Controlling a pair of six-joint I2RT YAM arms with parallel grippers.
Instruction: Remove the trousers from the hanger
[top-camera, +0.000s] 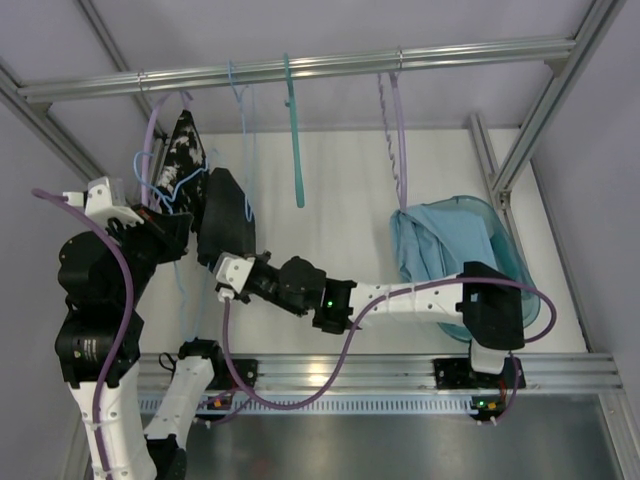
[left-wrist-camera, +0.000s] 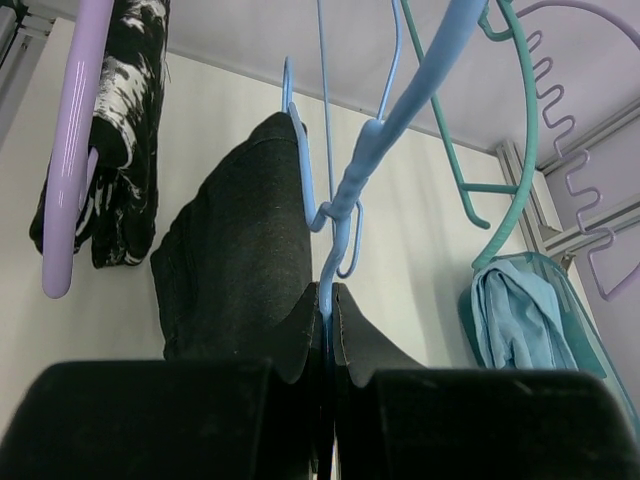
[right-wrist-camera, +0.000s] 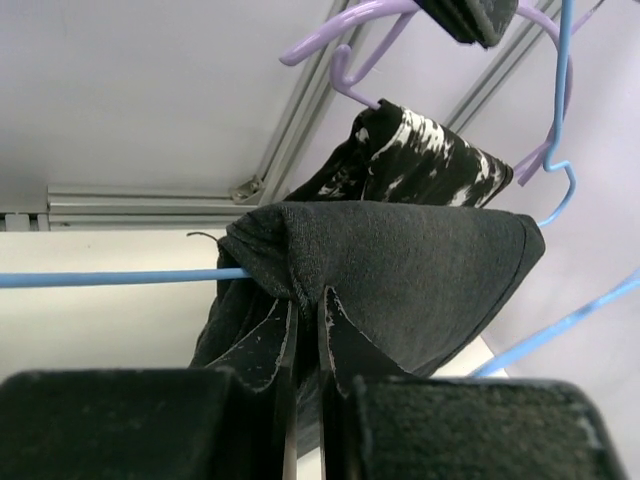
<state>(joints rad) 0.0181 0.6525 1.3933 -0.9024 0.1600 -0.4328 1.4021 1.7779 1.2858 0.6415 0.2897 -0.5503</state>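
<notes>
The plain black trousers (top-camera: 226, 212) hang folded over the bar of the thin pale-blue hanger (top-camera: 243, 128), whose hook is off the top rail. My left gripper (top-camera: 168, 226) is shut on the hanger; in the left wrist view the jaws (left-wrist-camera: 330, 292) pinch its blue arm (left-wrist-camera: 378, 140), with the trousers (left-wrist-camera: 240, 250) just beyond. My right gripper (top-camera: 224, 274) is shut on the trousers' lower fold. In the right wrist view the jaws (right-wrist-camera: 308, 302) clamp a pucker of the black fabric (right-wrist-camera: 420, 270) beside the hanger bar (right-wrist-camera: 110, 277).
A black white-speckled garment (top-camera: 186, 146) hangs on a lavender hanger (left-wrist-camera: 75, 150) just left of the trousers. A teal hanger (top-camera: 296, 140) and another lavender hanger (top-camera: 400, 130) hang on the rail. A light-blue cloth (top-camera: 440, 245) lies in a teal basket (top-camera: 505, 235) at right.
</notes>
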